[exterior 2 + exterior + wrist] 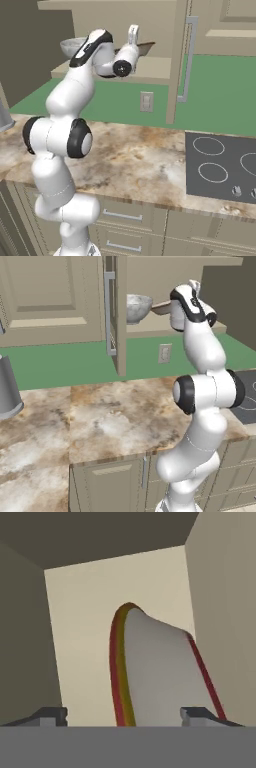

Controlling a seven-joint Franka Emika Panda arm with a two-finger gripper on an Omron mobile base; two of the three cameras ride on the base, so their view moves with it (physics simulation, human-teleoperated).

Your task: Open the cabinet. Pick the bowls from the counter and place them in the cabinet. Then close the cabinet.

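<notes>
Setting the cream bowl point(160, 672) inside the cabinet point(120, 316), to judge by the open door and the hand reaching in over the shelf point(150, 331). From the hand view: bowl roughly upright, only slightly tilted, orange-red rim toward the camera, base toward the shelf floor, back panel behind. Gripper point(125, 714) spread wide, tips well apart on either side of the rim, with a clear gap at the left tip. Probably no clamp on the bowl, though touch at the right tip cannot be ruled out. Grey bowl point(136, 307) already on the same shelf, just beside, on the side of the open door.

To do it well:
- Check that the cream bowl rests on the shelf rather than leaning on a finger; slightly tilted like this, it may rock a little once let go.
- Hold the jaws wide and back out straight along the line of approach, without a sideways sweep that could hook the rim or nudge the grey bowl.
- Mind the door edge and handle point(108, 311) while pulling the wrist clear.
- Leave closing the door until both bowls sit settled.
</notes>
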